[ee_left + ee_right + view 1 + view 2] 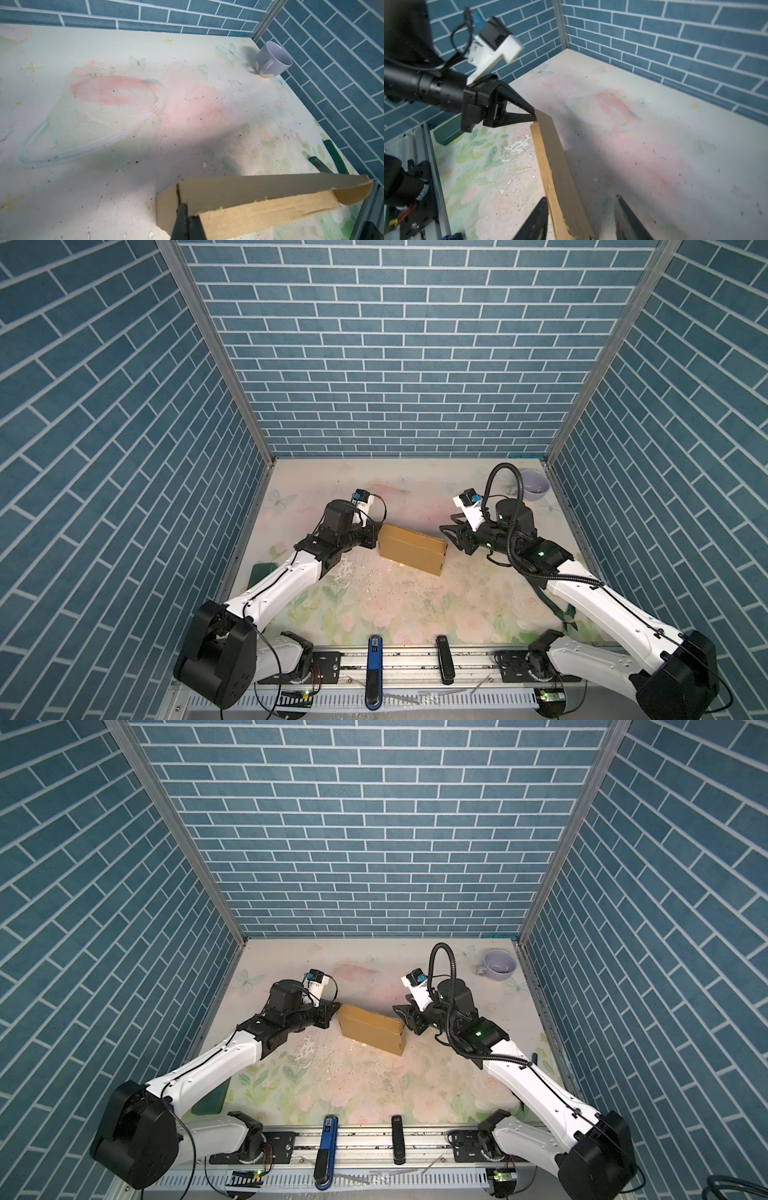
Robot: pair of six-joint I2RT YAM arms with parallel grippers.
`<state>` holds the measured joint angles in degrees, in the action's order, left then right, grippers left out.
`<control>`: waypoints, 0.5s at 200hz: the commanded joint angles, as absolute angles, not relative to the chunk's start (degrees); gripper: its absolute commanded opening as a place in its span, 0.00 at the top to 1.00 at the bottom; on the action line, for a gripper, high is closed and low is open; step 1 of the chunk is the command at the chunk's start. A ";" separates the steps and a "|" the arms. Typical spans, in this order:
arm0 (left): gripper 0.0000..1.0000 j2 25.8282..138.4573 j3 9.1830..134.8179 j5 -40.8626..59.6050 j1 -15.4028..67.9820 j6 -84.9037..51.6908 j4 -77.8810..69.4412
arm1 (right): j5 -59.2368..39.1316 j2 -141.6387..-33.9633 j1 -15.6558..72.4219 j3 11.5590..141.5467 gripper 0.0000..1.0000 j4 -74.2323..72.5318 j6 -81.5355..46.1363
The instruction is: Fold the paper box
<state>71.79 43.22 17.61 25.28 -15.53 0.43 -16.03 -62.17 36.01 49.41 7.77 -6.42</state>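
The paper box (411, 549) (370, 1027) is brown cardboard, folded into a shallow box that stands tilted on the table's middle, its top flap raised. My left gripper (379, 536) (337, 1006) is shut on its left corner; in the left wrist view the closed fingertips (184, 205) pinch the cardboard edge (259, 207). The right wrist view shows that gripper (534, 114) gripping the far end of the box (558, 166). My right gripper (446, 533) (399, 1013) (581, 197) stands open at the box's right end.
A lilac mug (534, 485) (500, 965) (273, 59) stands in the back right corner. A dark green block (262, 572) (448, 129) lies at the left edge. A green-handled tool (332, 153) lies by the right wall. A blue item (375, 672) and a black item (444, 659) sit on the front rail.
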 commanded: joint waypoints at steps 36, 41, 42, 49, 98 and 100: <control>0.96 71.02 41.18 16.32 25.81 -16.43 1.07 | -5.60 -63.36 36.29 57.87 0.49 17.89 -32.47; 0.97 70.96 41.09 16.26 25.79 -16.35 0.91 | -5.37 -63.20 36.30 58.00 0.49 18.66 -34.66; 0.97 70.94 41.07 16.22 25.77 -16.35 0.89 | -5.37 -63.15 36.25 58.05 0.49 18.87 -35.08; 0.97 71.00 41.00 16.02 25.91 -16.37 0.73 | -3.00 -63.19 36.30 58.22 0.48 20.39 -38.80; 0.98 70.31 40.17 14.50 26.24 -17.51 -1.59 | -2.28 -65.52 36.21 60.11 0.46 31.29 -53.41; 0.98 70.27 40.19 14.39 26.22 -17.56 -1.63 | -2.53 -65.55 36.21 60.05 0.46 31.46 -53.69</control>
<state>70.94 41.50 15.73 25.65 -16.53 -1.96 -3.92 -64.16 36.01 56.69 23.59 -42.81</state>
